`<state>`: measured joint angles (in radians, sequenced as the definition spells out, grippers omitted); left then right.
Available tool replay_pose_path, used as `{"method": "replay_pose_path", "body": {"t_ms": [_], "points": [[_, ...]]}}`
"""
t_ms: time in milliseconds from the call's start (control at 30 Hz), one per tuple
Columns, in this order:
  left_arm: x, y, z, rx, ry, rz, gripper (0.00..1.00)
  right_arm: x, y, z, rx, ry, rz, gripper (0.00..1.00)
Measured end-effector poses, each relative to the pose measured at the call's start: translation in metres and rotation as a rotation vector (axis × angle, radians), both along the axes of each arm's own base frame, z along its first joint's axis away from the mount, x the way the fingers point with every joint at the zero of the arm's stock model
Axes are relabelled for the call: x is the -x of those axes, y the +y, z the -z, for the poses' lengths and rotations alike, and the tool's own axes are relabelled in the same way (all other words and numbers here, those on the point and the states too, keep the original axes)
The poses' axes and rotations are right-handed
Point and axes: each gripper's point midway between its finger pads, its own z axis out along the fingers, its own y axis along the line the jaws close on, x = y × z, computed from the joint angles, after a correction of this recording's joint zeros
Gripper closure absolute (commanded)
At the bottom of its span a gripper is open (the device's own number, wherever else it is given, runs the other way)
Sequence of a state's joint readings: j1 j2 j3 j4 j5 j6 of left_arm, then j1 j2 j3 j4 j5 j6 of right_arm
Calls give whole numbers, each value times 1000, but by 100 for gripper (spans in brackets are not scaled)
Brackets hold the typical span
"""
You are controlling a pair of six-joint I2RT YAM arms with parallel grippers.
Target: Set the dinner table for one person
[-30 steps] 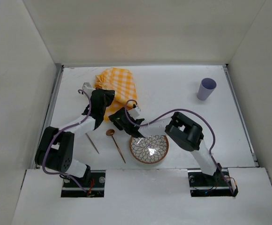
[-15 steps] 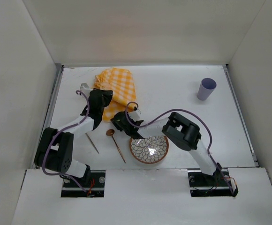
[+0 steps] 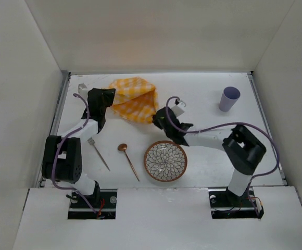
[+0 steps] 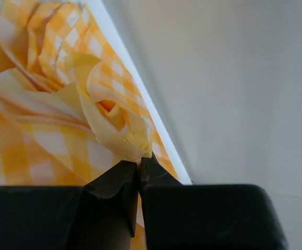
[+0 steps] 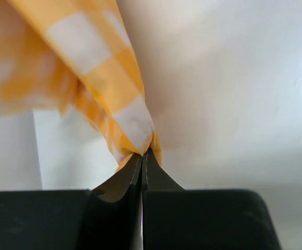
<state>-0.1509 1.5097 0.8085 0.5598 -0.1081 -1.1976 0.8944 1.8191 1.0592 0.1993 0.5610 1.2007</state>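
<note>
A yellow-and-white checked cloth (image 3: pixel 134 99) hangs stretched between both grippers above the white dinner table (image 3: pixel 203 88). My left gripper (image 3: pixel 111 97) is shut on the cloth's left corner (image 4: pixel 135 140), the fabric bunched at its tips (image 4: pixel 139 162). My right gripper (image 3: pixel 158 117) is shut on the cloth's right corner (image 5: pixel 138 127), pinched at the tips (image 5: pixel 142 152). A patterned plate (image 3: pixel 165 161) lies near the front centre. A brown spoon (image 3: pixel 128 160) and a thin fork (image 3: pixel 98 153) lie to its left.
A lilac cup (image 3: pixel 229 98) stands at the back right. Grey rails run along the table's left (image 3: pixel 60 120) and right (image 3: pixel 265 120) edges. White walls enclose the table on three sides.
The right gripper shut on the cloth's corner and pulled it right and back. The left gripper moved left and back with its corner. The cloth rose and spread between them.
</note>
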Motion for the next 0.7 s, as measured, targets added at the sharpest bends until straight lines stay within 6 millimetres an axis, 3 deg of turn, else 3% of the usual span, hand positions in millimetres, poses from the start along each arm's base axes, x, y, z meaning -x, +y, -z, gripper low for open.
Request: {"method": "replay_pose_path", "body": {"t_ms": [233, 300, 400, 500, 567, 633, 700], "points": [[-62, 1, -48, 86, -77, 13, 100, -92, -110, -95, 185, -178, 81, 100], [-77, -7, -73, 103, -116, 47, 100, -117, -145, -127, 292, -236, 110, 100], [-83, -19, -119, 111, -201, 106, 100, -135, -181, -190, 467, -356, 154, 100], [-69, -27, -160, 88, -294, 155, 99, -126, -195, -253, 621, -501, 172, 98], [-46, -27, -174, 66, -352, 174, 98, -105, -196, -279, 693, -597, 171, 96], [-17, -23, -168, 45, -380, 174, 97, -76, -189, -279, 743, -662, 145, 95], [8, -17, -136, 29, -370, 165, 96, -52, -178, -245, 792, -670, 96, 93]]}}
